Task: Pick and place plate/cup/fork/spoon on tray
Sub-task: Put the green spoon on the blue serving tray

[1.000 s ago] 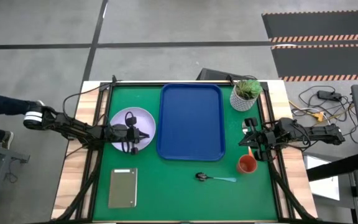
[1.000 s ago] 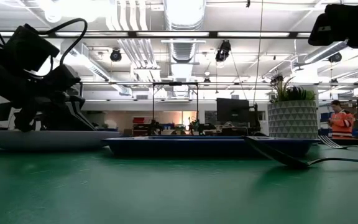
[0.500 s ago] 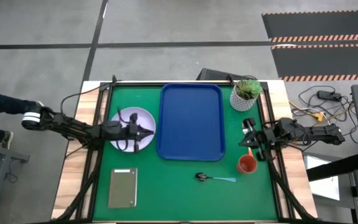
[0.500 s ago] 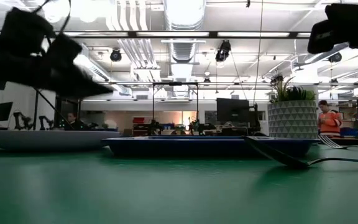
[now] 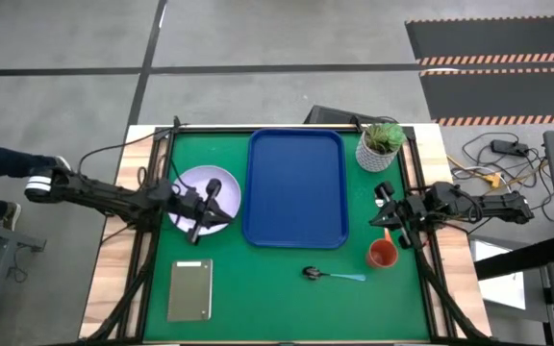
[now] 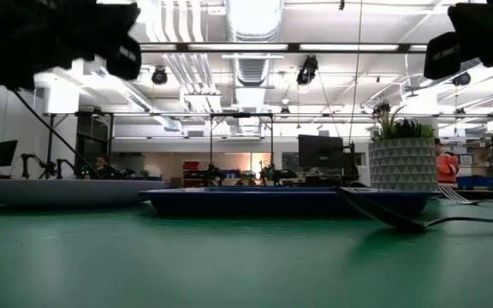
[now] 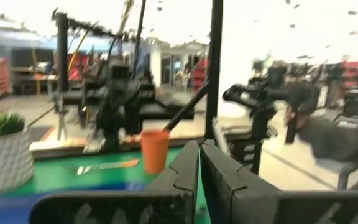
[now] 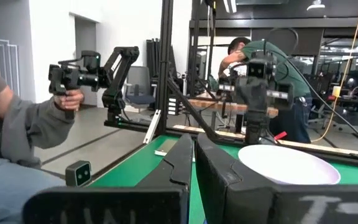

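L gripper [image 5: 212, 186] shut, empty, over plate [image 5: 188, 185] just left of tray [image 5: 295, 187]. R gripper [image 5: 386, 200] shut, right of tray. Risk: closed fingers descending could shove plate, not grasp.

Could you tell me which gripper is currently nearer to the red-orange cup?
The right gripper is nearer: it hangs shut just beyond the cup, toward the plant pot. The left gripper, also shut, is above the lavender plate, across the blue tray.
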`<state>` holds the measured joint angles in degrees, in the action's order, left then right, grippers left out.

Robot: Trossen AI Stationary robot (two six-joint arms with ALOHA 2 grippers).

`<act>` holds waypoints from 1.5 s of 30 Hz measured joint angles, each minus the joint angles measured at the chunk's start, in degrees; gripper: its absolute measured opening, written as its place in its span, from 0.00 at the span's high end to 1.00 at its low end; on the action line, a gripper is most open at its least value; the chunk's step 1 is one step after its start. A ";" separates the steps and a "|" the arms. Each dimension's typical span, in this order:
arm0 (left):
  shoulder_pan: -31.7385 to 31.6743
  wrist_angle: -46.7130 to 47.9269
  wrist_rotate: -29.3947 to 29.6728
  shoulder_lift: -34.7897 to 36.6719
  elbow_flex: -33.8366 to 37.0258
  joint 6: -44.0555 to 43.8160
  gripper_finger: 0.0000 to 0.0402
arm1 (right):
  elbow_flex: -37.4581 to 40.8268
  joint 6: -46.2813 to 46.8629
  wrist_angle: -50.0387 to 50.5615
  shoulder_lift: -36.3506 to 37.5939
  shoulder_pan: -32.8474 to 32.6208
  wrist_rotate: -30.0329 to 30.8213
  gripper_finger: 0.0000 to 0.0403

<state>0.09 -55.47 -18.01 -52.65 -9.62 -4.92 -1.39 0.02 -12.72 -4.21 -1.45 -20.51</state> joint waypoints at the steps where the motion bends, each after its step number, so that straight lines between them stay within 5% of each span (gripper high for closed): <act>1: 0.06 0.06 -0.10 0.42 -0.61 -1.16 1.00 | 0.00 -0.03 -0.02 -0.02 0.00 0.00 0.98; 9: 1.30 0.51 -7.12 2.19 -7.41 -4.01 1.00 | 0.00 -0.07 -0.34 -0.02 0.00 1.13 0.98; 21: 2.15 -0.12 -7.45 2.11 -11.77 -3.77 1.00 | 0.00 -4.73 -14.54 -0.02 0.00 16.27 0.98; 29: 2.16 -3.18 -7.17 0.41 -11.85 -3.76 1.00 | -0.02 -6.95 -21.93 -0.02 0.00 17.60 0.98; 38: 3.69 -14.94 -3.05 -7.42 -12.93 -3.81 1.00 | -1.91 -7.43 -21.92 -1.99 0.00 17.59 0.98; 45: 7.20 -19.50 1.15 -18.64 -22.13 -6.38 1.00 | -5.32 -11.54 -21.63 -3.39 0.00 17.57 0.98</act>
<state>7.29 -74.97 -16.86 -71.29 -31.75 -11.31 -6.71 -11.52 -34.35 -7.59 -1.45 -2.94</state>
